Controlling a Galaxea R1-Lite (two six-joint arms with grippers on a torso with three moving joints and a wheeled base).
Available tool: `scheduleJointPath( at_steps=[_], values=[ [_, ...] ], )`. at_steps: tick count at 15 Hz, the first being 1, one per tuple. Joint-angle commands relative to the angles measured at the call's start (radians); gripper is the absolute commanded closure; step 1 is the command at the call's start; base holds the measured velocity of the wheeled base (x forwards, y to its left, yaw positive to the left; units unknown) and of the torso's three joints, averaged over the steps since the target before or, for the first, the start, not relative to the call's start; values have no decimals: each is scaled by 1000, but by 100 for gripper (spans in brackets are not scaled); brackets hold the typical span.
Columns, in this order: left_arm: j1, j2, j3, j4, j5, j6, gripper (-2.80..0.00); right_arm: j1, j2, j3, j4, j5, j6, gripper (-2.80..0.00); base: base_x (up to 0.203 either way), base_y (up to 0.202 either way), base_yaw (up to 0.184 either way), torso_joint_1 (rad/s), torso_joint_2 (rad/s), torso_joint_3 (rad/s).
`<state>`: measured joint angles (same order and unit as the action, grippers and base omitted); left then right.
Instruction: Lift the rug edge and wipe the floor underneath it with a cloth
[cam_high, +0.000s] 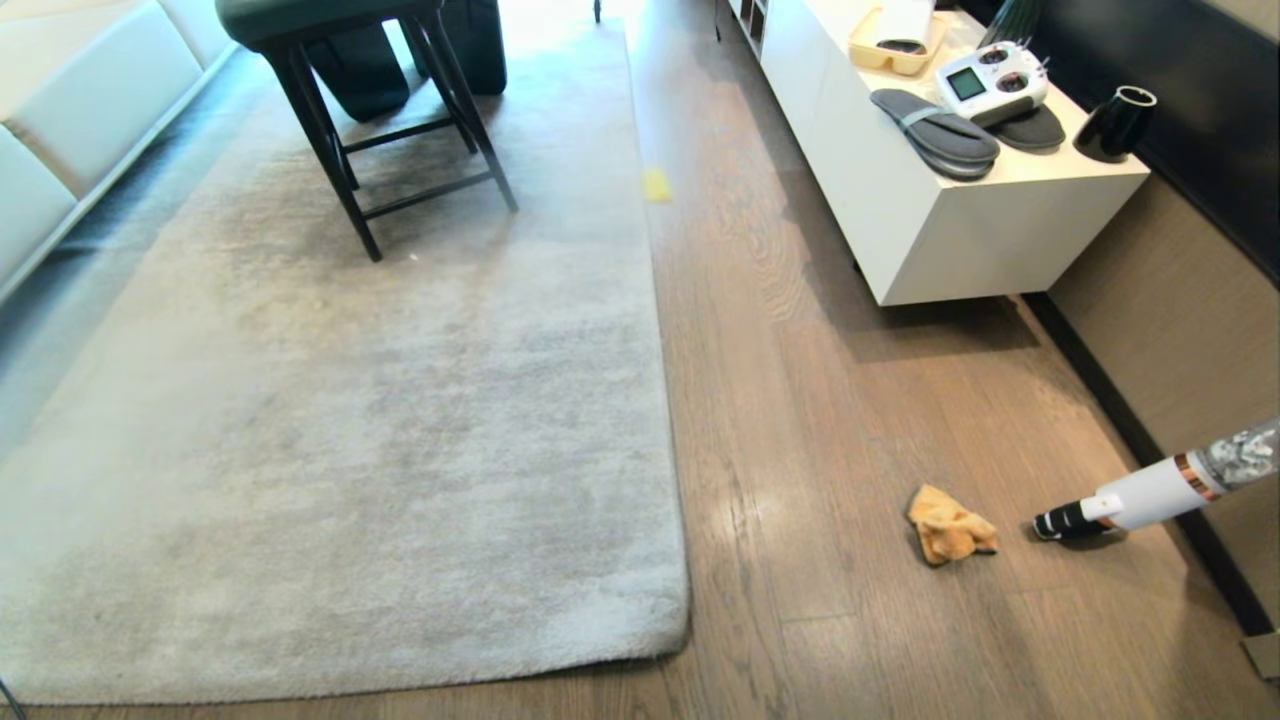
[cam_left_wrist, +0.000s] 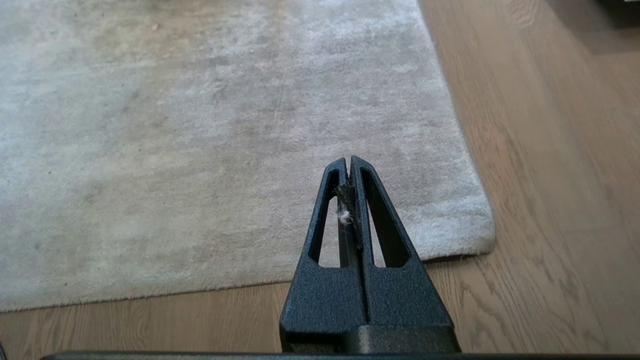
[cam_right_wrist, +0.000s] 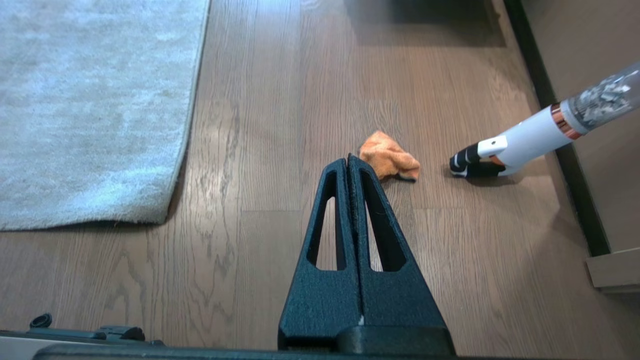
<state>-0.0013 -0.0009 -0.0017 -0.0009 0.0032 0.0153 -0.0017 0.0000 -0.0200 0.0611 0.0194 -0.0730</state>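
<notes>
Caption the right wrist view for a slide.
Shut right gripper above wood floor, orange cloth between rug edge and handheld vacuum.

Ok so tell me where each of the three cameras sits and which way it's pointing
Head view: high on the robot, looking forward and down over the rug, floor, cloth and white cabinet; no arm shows.
Left wrist view: behind the shut left gripper, aimed down at the rug's rounded corner.
Right wrist view: behind the shut right gripper, aimed down at the cloth and handheld vacuum.
Shared: all three show the rug corner; head and right wrist share cloth and vacuum.
</notes>
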Motion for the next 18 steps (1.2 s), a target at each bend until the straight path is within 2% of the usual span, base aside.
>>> scheduleJointPath(
  at_steps=[1, 15, 18],
  values=[
    [0, 1, 0, -1, 0, 0, 0, 0, 2, -1, 0, 1, -1, 0, 0, 0, 0, -1, 5, 205],
    [0, 1, 0, -1, 0, -2, 0, 0, 2, 0, -1, 1, -1, 0, 0, 0, 0, 3, 3, 205],
    [0, 1, 0, -1, 0, -2, 0, 0, 2, 0, 0, 1, -1, 0, 0, 0, 0, 0, 1, 21]
  ],
)
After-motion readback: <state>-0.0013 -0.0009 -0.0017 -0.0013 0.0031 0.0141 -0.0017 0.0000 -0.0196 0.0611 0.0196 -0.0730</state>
